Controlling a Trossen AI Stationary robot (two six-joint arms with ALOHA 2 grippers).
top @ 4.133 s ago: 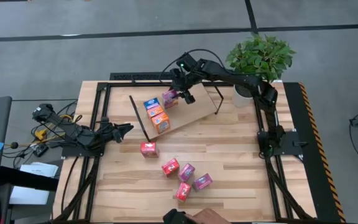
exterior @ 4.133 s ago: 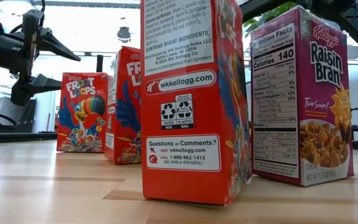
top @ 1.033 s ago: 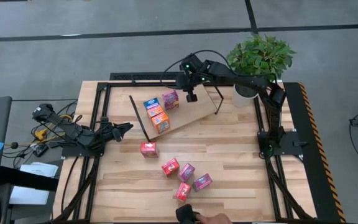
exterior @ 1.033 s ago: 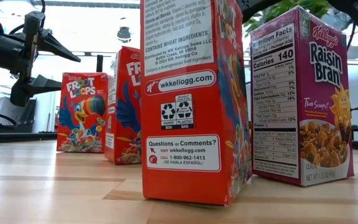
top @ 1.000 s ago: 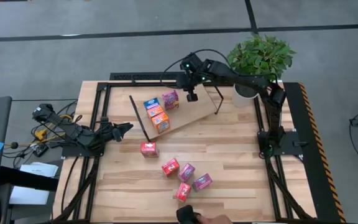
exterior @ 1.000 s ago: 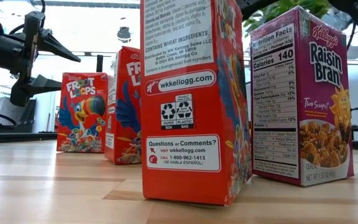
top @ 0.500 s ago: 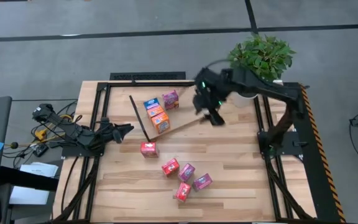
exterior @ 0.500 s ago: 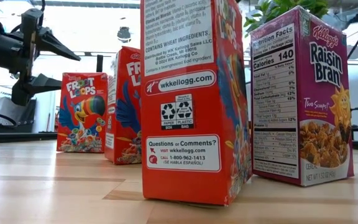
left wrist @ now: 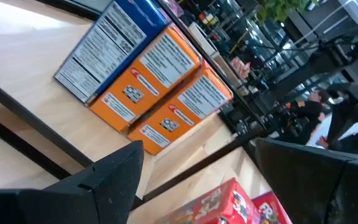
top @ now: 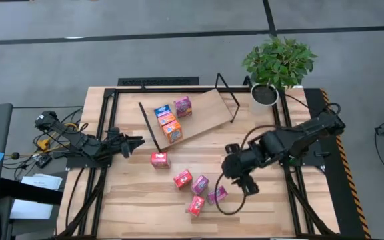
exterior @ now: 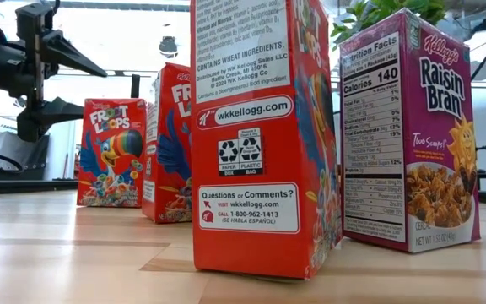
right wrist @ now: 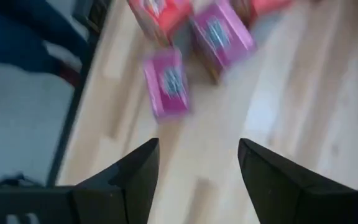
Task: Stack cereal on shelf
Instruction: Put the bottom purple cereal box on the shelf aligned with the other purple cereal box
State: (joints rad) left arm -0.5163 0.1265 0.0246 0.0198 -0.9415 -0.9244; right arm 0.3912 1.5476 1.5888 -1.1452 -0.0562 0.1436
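1. On the shelf point(top: 205, 110), a tilted plywood board with black rod frames at both ends, four cereal boxes stand at its left part: a blue box point(top: 161, 111), two orange boxes point(top: 170, 127) in a row with it, and a pink box point(top: 183, 106) just beside them.
2. Well away from the shelf, near the front of the slatted wooden table point(top: 259, 213), the right gripper point(top: 240, 180) hangs over a loose group of boxes, its fingers spread apart and holding nothing.
3. Just beside that gripper lies a pink-magenta box point(top: 217, 195); a little farther off are another pink box point(top: 199, 184) and two red boxes point(top: 183, 179), the second point(top: 196, 205) at the front of the group.
4. Between the group and the shelf, one red box point(top: 159, 159) stands alone by the shelf's left rod.
5. At the table's left edge the left gripper point(top: 133, 141) waits, released and wide open, pointing toward that lone red box and the shelf.
6. Beyond the shelf, a potted plant point(top: 277, 63) sits at the table's far right corner.
7. Around the table runs grey floor point(top: 79, 60) crossed by dark lines; cables and papers lie by the left side.
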